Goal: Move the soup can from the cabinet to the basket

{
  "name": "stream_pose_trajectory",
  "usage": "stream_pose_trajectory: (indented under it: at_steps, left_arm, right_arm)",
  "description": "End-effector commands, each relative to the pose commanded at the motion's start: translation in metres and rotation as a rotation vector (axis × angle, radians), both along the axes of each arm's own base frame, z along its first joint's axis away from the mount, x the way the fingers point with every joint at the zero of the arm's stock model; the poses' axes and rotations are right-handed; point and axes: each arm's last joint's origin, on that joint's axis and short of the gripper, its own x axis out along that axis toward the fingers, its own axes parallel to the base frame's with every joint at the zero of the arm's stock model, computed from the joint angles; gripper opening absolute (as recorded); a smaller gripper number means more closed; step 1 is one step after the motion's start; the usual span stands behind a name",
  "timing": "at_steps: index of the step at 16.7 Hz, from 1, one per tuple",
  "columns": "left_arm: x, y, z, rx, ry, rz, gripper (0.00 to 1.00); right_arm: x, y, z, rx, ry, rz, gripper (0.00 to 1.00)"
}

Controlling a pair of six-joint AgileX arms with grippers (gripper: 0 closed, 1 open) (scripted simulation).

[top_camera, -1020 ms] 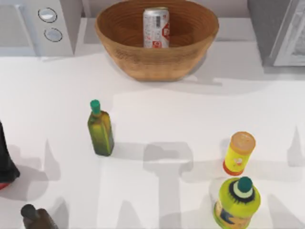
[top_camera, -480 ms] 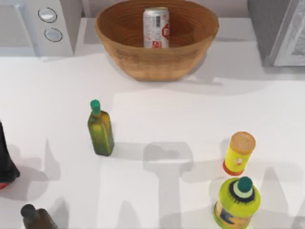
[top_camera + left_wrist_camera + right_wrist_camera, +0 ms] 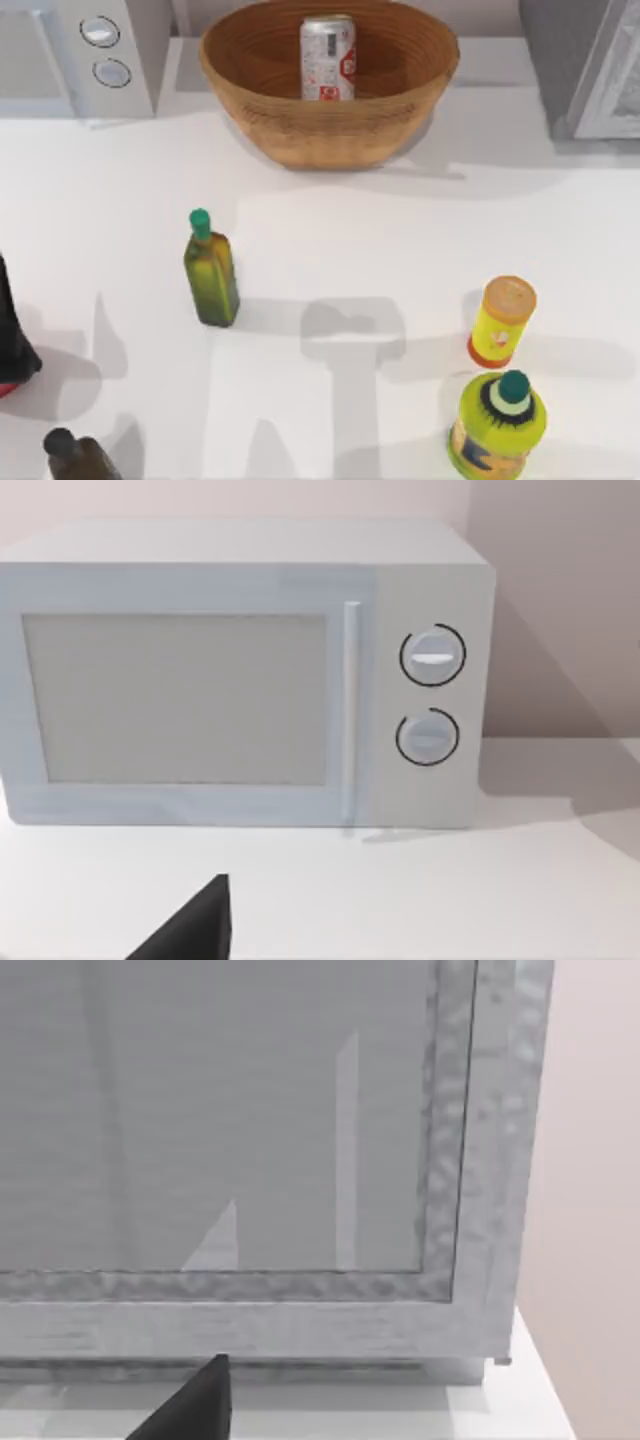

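A wide bare stretch of white table (image 3: 400, 230) lies open between the basket (image 3: 330, 120) at the back and the bottles in front. A green bottle (image 3: 210, 272) stands left of centre; a yellow canister (image 3: 502, 322) and yellow-green bottle (image 3: 498, 422) crowd the front right.

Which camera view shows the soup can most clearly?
The top view: the soup can stands upright inside the basket. The left wrist view faces a microwave, the right wrist view the cabinet.
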Motion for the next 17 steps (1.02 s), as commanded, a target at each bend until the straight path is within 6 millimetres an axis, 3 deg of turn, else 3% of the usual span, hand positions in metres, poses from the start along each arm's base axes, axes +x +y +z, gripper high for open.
stream_pose_trajectory:
  at_steps: [7,10,14,17]
  left_arm:
    - [0.000,0.000,0.000,0.000,0.000,0.000,1.00]
    - [0.000,0.000,0.000,0.000,0.000,0.000,1.00]
    - [0.000,0.000,0.000,0.000,0.000,0.000,1.00]
    - [0.000,0.000,0.000,0.000,0.000,0.000,1.00]
  right_arm:
    - [-0.001,-0.002,-0.002,0.002,0.001,0.002,1.00]
    - [0.004,-0.013,0.009,-0.002,-0.001,-0.002,1.00]
    - [0.019,-0.044,0.049,0.001,0.000,-0.002,1.00]
    - [0.030,-0.066,0.099,0.011,0.007,0.002,1.00]
